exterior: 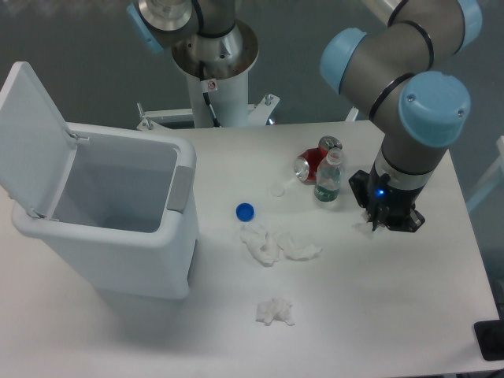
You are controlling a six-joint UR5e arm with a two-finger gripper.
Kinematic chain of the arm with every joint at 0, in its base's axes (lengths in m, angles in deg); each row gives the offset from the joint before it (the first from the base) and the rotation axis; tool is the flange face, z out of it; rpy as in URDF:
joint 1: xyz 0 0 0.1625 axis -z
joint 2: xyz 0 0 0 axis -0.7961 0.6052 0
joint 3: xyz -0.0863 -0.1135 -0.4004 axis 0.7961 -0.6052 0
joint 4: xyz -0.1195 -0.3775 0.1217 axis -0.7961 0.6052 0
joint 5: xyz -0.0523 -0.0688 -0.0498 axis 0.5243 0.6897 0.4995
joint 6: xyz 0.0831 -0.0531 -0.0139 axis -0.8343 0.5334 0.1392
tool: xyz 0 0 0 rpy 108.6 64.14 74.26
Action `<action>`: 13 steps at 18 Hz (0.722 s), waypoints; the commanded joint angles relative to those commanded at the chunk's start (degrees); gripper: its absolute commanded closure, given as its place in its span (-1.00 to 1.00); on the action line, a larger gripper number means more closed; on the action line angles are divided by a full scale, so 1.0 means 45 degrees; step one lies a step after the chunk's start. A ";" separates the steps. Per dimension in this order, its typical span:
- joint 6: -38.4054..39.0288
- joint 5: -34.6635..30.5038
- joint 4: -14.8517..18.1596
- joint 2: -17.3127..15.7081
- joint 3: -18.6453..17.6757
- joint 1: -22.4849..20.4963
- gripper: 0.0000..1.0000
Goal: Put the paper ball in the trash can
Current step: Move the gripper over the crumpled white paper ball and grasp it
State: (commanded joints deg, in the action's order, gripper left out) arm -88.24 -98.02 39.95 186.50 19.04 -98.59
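While its opening cannot be told, the claw (376, 224) covers the paper ball (363, 227).

You are looking at a robotics lab: a UR5e arm (394, 63) with blue joint caps stands on a bolted pedestal (214, 71) behind a plain white table (394, 315), set with staged litter before a bare grey wall (71, 39).

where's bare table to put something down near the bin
Bare patches: the table front right, past the ragged wad, and the back strip between trash can and red can. Crowded: the middle, with cap, tissue, bottle and gripper.
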 joint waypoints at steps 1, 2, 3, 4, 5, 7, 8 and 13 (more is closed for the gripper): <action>0.0001 -0.0018 0.0019 -0.0136 -0.0019 0.0000 0.95; 0.0020 0.0020 0.0039 -0.0253 -0.0020 0.0039 0.94; 0.0040 0.0021 0.0039 -0.0467 -0.0155 0.0097 0.93; 0.0098 0.0040 0.0000 -0.0740 -0.0446 0.0175 0.92; 0.0157 0.0060 0.0000 -0.0975 -0.0681 0.0215 0.92; 0.0662 0.0196 0.0000 -0.1346 -0.0897 0.0643 0.92; 0.0858 0.0216 -0.0020 -0.1561 -0.0956 0.0857 0.92; 0.2282 0.1658 -0.0078 -0.3122 -0.1502 0.1445 0.92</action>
State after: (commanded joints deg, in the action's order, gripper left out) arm -77.97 -90.56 39.60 172.46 12.28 -92.09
